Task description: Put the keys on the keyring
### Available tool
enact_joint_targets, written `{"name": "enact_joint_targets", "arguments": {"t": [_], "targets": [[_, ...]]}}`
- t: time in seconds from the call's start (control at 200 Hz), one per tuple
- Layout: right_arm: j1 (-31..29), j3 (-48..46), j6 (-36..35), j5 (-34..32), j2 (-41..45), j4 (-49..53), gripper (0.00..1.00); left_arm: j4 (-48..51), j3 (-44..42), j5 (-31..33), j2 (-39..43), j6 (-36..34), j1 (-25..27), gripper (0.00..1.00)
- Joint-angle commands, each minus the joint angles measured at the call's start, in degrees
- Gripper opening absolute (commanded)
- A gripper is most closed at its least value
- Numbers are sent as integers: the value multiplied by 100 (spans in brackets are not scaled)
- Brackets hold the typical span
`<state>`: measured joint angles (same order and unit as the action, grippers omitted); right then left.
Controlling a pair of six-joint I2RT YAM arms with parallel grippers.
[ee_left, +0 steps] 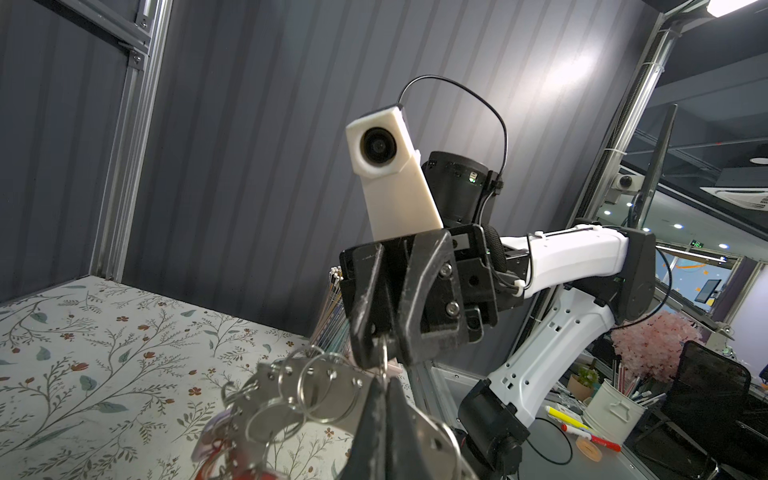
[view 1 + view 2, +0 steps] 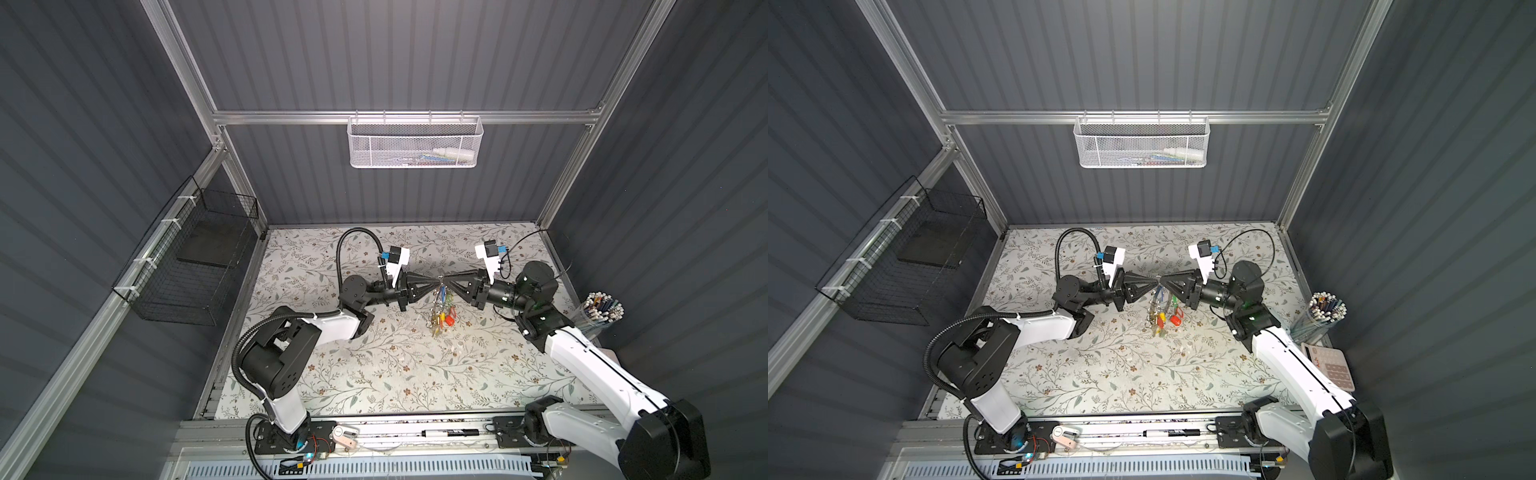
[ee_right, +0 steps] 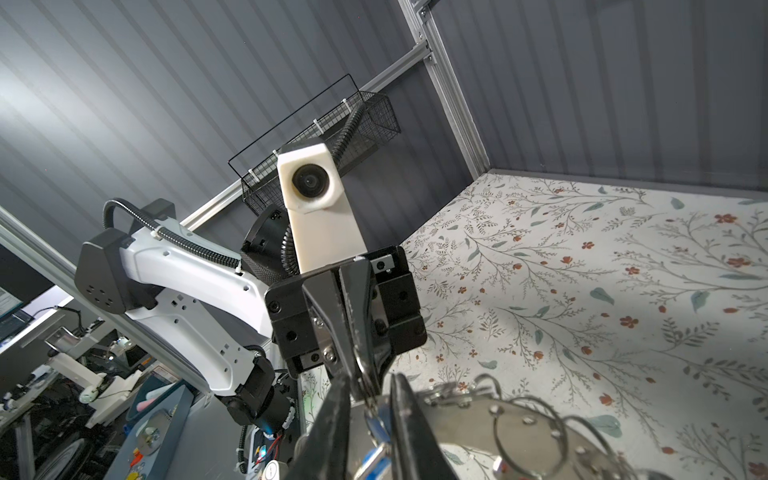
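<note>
Midway over the floral table (image 2: 374, 365), the left gripper (image 2: 435, 286) is pinched together on a split ring of the keyring (image 2: 442, 311), whose coloured tags dangle below. Meeting it tip to tip from the right, the right gripper (image 2: 451, 285) is partly open around the keys (image 3: 376, 426), just beside the keyring's rim.
</note>
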<state>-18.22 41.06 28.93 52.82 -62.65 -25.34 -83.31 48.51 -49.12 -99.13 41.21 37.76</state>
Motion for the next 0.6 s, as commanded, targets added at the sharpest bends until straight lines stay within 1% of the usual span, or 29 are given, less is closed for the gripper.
{"name": "enact_joint_targets", "arguments": {"t": [0.0, 0.33, 0.535, 0.595], "targets": [[-42, 129, -21, 66, -53, -109, 23, -443, 207, -1, -43, 58, -22, 0], [-50, 99, 121, 174, -100, -329, 11, -360, 176, 26, -39, -2, -21, 0], [-61, 43, 111, 216, -102, -366, 0, -171, 167, 51, -14, -110, -23, 0], [-67, 34, 83, 222, -105, -341, 0, -20, 185, 35, 21, -154, -24, 0]]}}
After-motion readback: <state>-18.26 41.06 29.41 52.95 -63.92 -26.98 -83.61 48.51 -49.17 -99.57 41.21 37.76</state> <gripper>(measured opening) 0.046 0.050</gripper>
